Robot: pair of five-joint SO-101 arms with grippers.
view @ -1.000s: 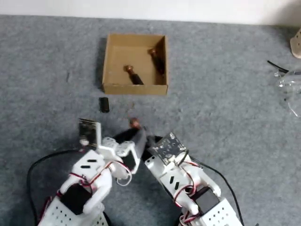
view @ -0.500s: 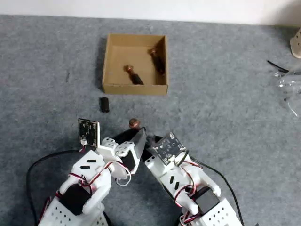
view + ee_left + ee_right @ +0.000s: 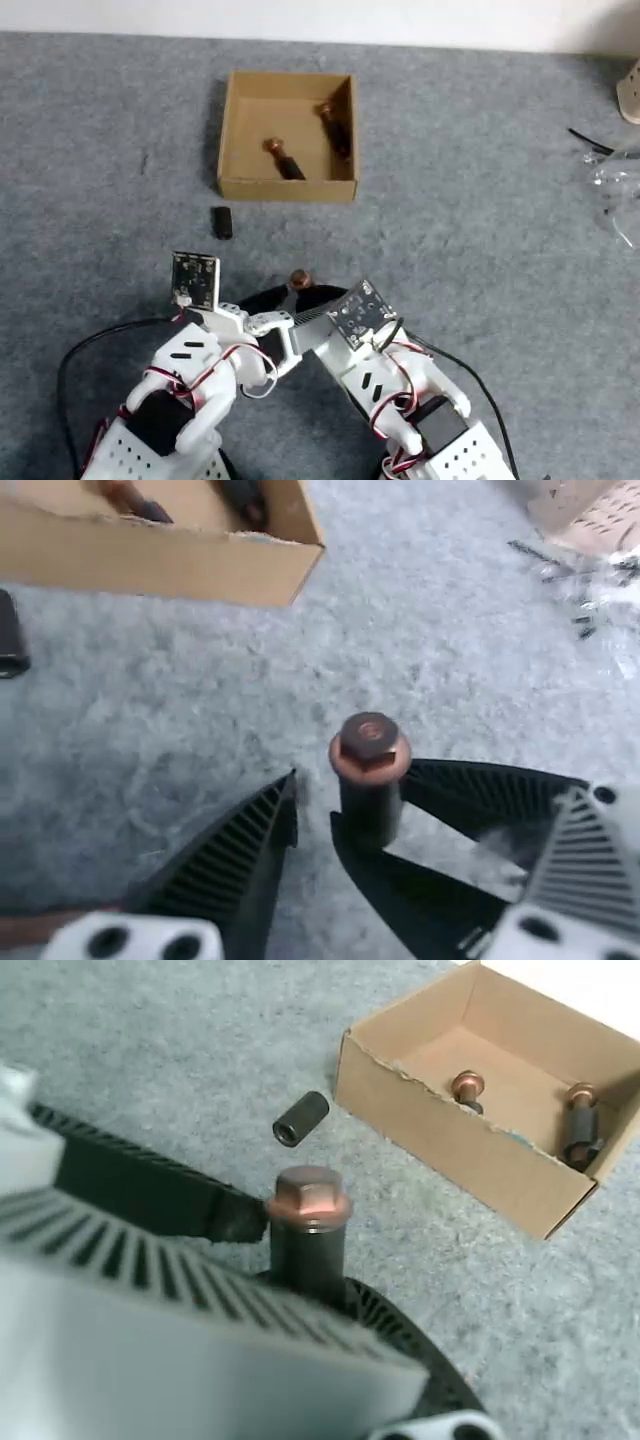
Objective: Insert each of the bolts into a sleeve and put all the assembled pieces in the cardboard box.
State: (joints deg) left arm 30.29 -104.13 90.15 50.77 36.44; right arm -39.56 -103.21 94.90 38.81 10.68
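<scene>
- A copper-headed bolt stands upright, seated in a black cylindrical sleeve that the right gripper pinches just in front of both arms.
- The left gripper, close against the bolt a second ago, has turned its wrist; its jaws now stand parted, clear of the bolt.
- The bolt has sunk into the sleeve, and the insertion looks complete.
- Two assembled pieces lie in the brown cardboard box; a spare black sleeve lies on the grey carpet just outside it.
</scene>
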